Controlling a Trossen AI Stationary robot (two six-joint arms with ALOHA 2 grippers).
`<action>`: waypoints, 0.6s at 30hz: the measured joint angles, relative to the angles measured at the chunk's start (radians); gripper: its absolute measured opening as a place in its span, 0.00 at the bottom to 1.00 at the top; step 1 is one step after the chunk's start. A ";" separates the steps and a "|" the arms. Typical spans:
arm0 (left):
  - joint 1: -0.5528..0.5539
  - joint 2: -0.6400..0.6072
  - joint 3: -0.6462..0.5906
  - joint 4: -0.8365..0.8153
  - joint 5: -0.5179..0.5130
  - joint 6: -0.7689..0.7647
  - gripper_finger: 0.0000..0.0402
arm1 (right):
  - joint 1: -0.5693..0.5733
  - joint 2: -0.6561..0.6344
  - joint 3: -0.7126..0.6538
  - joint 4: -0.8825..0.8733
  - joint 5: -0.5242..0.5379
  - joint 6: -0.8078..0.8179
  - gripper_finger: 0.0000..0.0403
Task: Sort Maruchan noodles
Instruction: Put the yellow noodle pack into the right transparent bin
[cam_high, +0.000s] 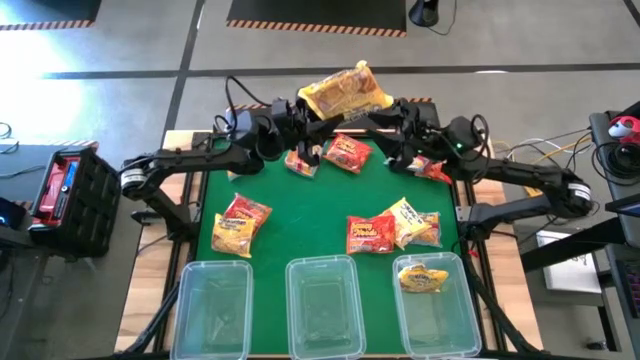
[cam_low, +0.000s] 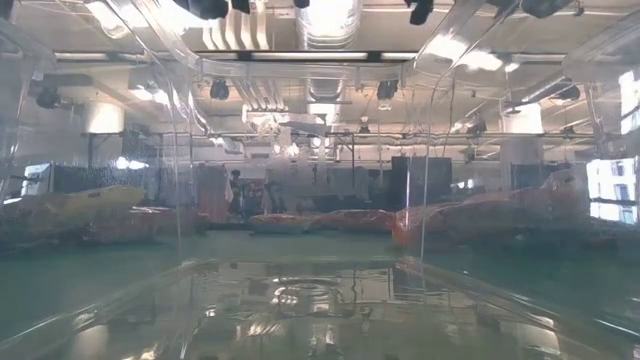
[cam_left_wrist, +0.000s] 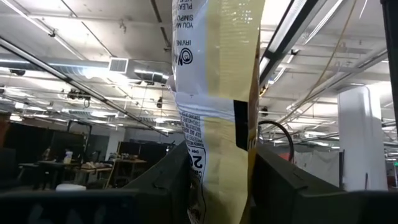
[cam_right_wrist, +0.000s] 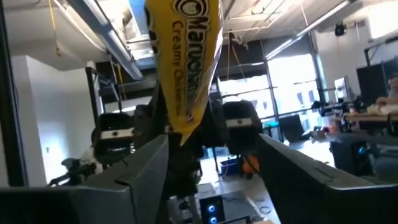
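A yellow Maruchan noodles packet (cam_high: 345, 92) is held up above the table's far edge, and my left gripper (cam_high: 305, 112) is shut on it from the left. My right gripper (cam_high: 387, 113) is at the packet's right side and stands open. In the right wrist view its fingers stand wide on either side of the packet's tip (cam_right_wrist: 186, 121) without touching it. Several more packets lie flat on the green mat: red ones (cam_high: 345, 152) (cam_high: 300, 162) at the far side, a red-yellow one (cam_high: 240, 222) at the left, and a red one (cam_high: 370, 233) beside a yellow one (cam_high: 415, 222). My left gripper pinches one end of the yellow packet (cam_left_wrist: 214, 180) between its two fingers (cam_left_wrist: 174, 180). The fingers come from the table's left, slanting upward. The packet stands up beyond the fingers, lifted clear of the table.
Three clear bins stand along the near edge (cam_high: 213, 305) (cam_high: 322, 305) (cam_high: 435, 310). The right bin holds a yellow packet (cam_high: 425, 275). A red packet (cam_high: 430, 168) lies under my right arm. Cables lie off the table's right side.
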 joint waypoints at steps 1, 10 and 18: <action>-0.003 0.000 0.000 0.000 0.001 0.001 0.30 | 0.000 0.012 0.017 0.000 0.000 -0.014 0.61; -0.006 0.000 0.000 0.019 0.001 0.014 0.30 | 0.004 0.089 0.141 -0.007 -0.092 -0.062 0.66; -0.011 0.000 -0.001 0.017 0.002 0.025 0.30 | 0.011 0.160 0.220 -0.009 -0.157 -0.053 0.66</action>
